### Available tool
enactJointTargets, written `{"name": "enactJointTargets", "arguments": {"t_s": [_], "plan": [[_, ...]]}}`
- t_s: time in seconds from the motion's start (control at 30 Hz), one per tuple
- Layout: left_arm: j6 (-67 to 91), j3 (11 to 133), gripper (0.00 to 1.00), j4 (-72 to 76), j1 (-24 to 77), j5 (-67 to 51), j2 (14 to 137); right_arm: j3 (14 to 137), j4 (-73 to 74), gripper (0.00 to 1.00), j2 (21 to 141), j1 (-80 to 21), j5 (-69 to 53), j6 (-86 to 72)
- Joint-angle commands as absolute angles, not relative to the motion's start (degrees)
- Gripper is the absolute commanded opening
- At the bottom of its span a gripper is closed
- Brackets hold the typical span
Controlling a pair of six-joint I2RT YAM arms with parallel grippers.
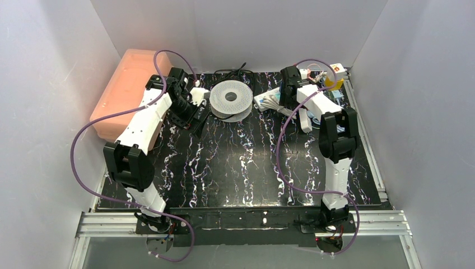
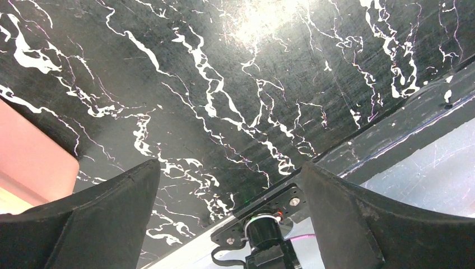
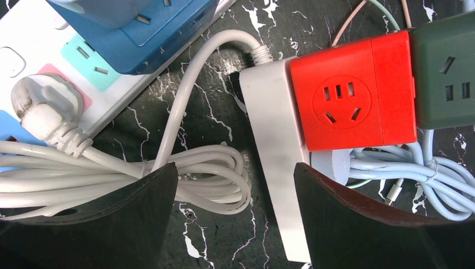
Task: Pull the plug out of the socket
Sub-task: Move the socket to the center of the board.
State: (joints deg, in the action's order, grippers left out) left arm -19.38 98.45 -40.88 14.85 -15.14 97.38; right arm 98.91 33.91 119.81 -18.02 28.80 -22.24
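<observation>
Left claw (image 2: 229, 171) wide open, empty, over the counter (image 2: 224, 84). Right claw (image 3: 235, 174) spread wide too, gripping nothing, above coiled white cable (image 3: 213, 154). White plug (image 3: 42, 103) seated in white socket strip (image 3: 31, 31), left edge of right wrist view. Red cube socket (image 3: 347, 101) upper right.

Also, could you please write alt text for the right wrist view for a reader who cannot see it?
A white plug sits in a white power strip at upper left, its cable coiled below. To the right lie a red cube socket and a dark green cube. The right pincer, open and holding nothing, frames the bottom edge.
</observation>
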Motion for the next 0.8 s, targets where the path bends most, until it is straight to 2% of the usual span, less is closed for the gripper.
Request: {"name": "enactJointTargets", "arguments": {"t_s": [0.0, 0.33, 0.77], "plan": [[-19.86, 95.49, 0.98, -45.86, 15.13, -16.64, 94.39, 102.28, 33.47, 0.84, 121.4, -18.29, 29.56, -22.72], [-20.13, 92.29, 1.0, -45.29, 15.14, -19.38, 93.19, 93.67, 33.47, 0.84, 110.79, -19.56, 29.56, -22.72], [-19.43, 91.69, 1.0, -43.16, 15.39, -19.56, 94.04, 108.08, 33.47, 0.84, 122.54, -20.23, 29.56, -22.72]]}}
